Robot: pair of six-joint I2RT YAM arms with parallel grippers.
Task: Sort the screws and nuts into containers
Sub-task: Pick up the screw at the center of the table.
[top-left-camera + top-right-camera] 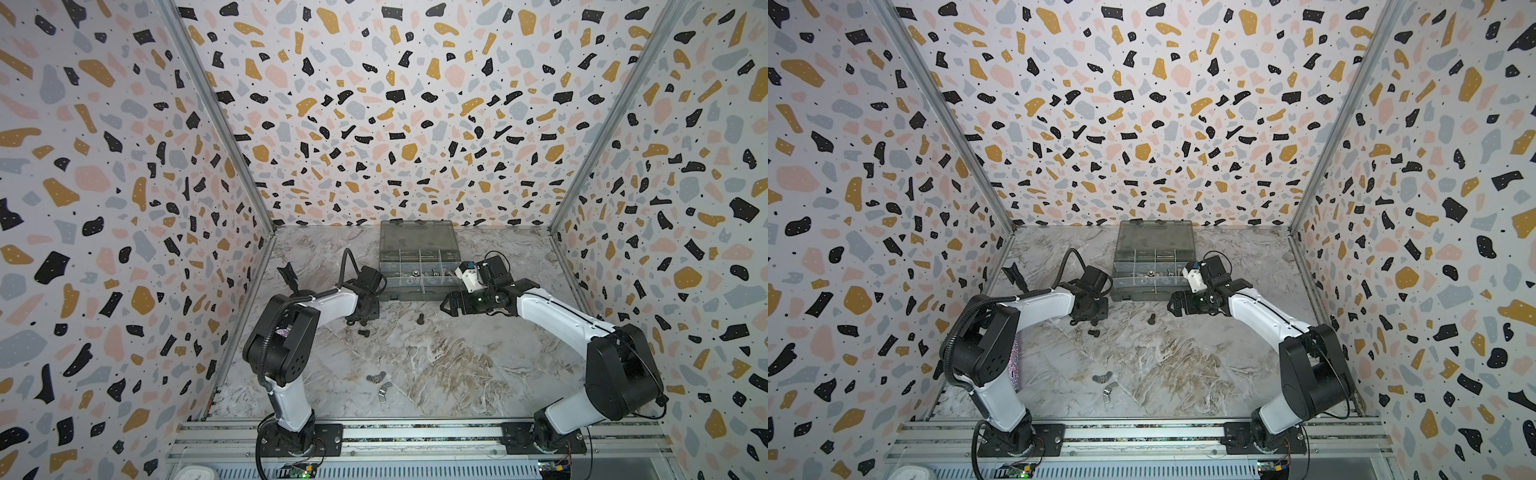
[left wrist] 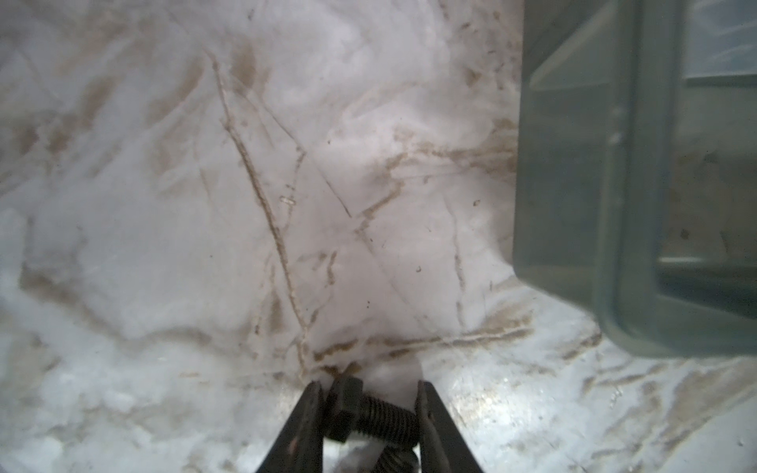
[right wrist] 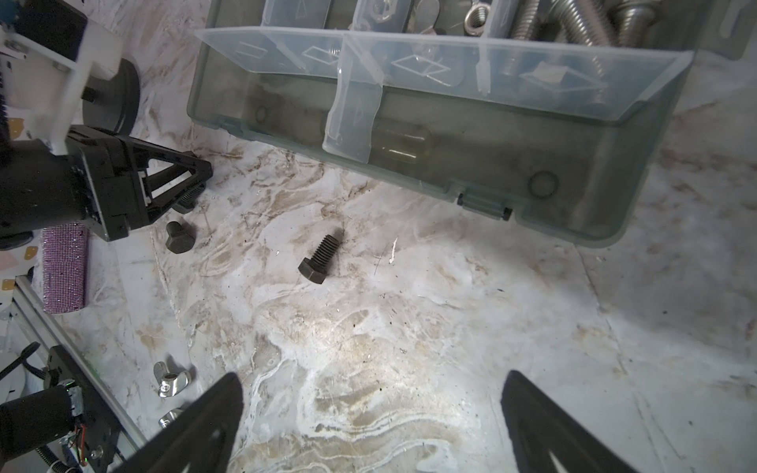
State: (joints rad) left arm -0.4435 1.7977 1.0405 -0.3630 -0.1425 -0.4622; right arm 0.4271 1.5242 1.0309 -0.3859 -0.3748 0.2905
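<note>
Black screw (image 2: 368,417) sits crosswise between the left gripper (image 2: 366,389) fingers, head against one, thread tip against the other. Jaws are narrow, clamped on it, low over the marble table (image 2: 164,204). Left arm reaches forward, wrist tipped down, just beside the organizer box (image 1: 415,293) corner. Right arm is bent inward, the right gripper (image 1: 444,305) above the table, jaws wide, nothing in them. Right wrist view makes out silver screws (image 3: 581,20) in an end compartment; the top views give only glints there. A loose screw (image 3: 317,262) lies between the grippers. Wing nuts (image 1: 374,378) lie close together, nearer the arm bases.
</note>
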